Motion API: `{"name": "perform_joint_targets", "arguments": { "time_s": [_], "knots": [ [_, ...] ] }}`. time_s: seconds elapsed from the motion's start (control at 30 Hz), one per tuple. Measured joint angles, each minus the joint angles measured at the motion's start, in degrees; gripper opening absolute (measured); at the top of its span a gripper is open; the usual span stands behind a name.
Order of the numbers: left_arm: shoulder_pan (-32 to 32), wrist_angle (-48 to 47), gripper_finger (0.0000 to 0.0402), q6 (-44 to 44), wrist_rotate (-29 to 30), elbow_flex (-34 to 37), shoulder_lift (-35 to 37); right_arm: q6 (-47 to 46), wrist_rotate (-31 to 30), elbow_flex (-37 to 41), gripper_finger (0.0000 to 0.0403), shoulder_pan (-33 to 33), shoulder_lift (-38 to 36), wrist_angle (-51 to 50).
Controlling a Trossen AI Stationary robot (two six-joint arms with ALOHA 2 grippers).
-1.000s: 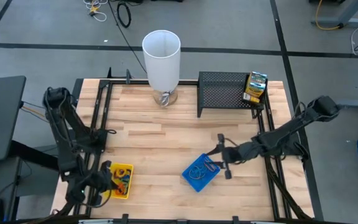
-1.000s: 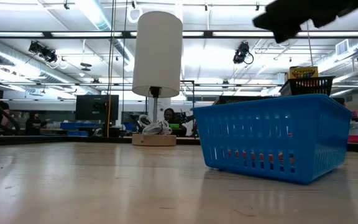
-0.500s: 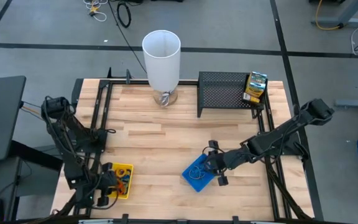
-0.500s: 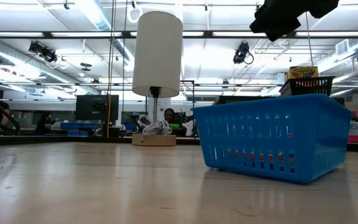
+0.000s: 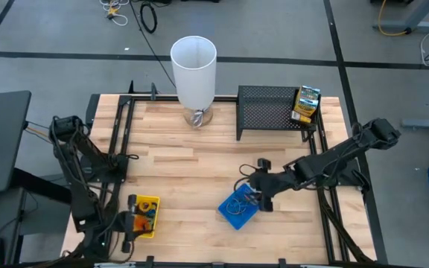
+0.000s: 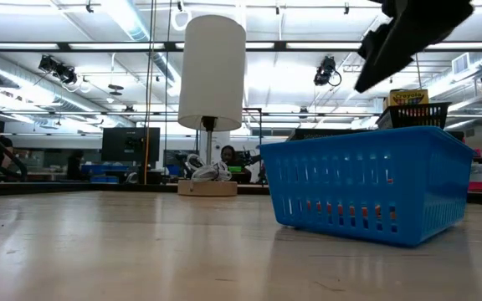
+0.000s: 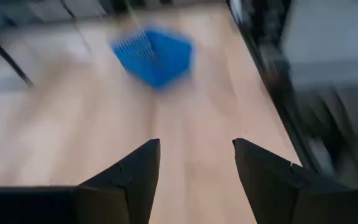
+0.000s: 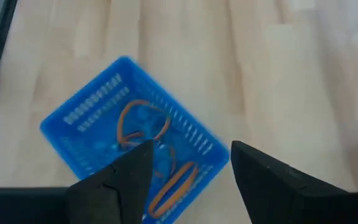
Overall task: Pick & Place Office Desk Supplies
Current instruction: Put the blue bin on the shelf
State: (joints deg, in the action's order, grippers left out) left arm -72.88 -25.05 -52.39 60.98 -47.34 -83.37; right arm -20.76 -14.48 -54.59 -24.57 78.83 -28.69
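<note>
1. My right claw (image 8: pixel 188 171) hangs over the blue tray (image 5: pixel 239 207), fingers spread apart, grasping nothing.
2. Orange rubber-band loops (image 8: pixel 143 121) lie inside that tray, near the table's front middle.
3. My left claw (image 7: pixel 196 165) is released too, empty, beside the yellow tray (image 5: pixel 144 215) at the front-left corner.
4. A green-yellow box (image 5: pixel 306 104) sits at the black mesh rack's (image 5: pixel 267 112) right end.

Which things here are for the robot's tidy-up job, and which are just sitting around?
For the job:
- blue tray with rubber-band loops
- yellow tray
- green-yellow printed box

Just sitting around:
- tall white cylinder
- black mesh rack
</note>
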Motion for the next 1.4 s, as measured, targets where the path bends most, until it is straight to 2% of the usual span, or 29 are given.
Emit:
{"name": "perform_joint_targets", "arguments": {
  "time_s": [0.1, 0.17, 0.37, 0.63, 0.83, 1.1, 1.4],
  "knots": [
    [1.43, 2.76, 0.0214, 5.79, 9.3, -1.63, 0.02, -1.08, 3.58, 0.12, 0.0214, -0.18, 0.82, 0.13],
    [3.34, 5.83, 0.0213, 11.58, 9.64, -1.61, 0.02, -0.67, 4.8, 0.16, 0.0207, -1.99, 2.45, 0.09],
    [12.35, 12.19, 0.0213, 22.29, 0.34, -1.13, -1.26, 2.58, 5.01, -3.5, 0.0198, -8.9, 11.61, 0.45],
    [22.51, 25.81, 0.0213, 39.28, -10.37, -1.11, -3.78, 3.99, 2.4, -14.06, 0.0197, -12.11, 25.08, -12.12],
    [27.13, 33.01, 0.0213, 47.25, -17.22, -1.13, -4.26, 1.54, -5.83, -17.26, 0.0197, -12.92, 29.3, -23.72],
    [29.86, 35.39, 0.0213, 52.17, -19.26, -1.13, -4.26, -2.92, -15.67, -17.29, 0.0197, -12.46, 29.73, -30.54],
    [31.01, 38.9, 0.0213, 56.94, -20.71, -1.13, -4.26, -2.93, -21.95, -17.09, 0.0197, -9.77, 29.7, -35.19]
  ]
}}
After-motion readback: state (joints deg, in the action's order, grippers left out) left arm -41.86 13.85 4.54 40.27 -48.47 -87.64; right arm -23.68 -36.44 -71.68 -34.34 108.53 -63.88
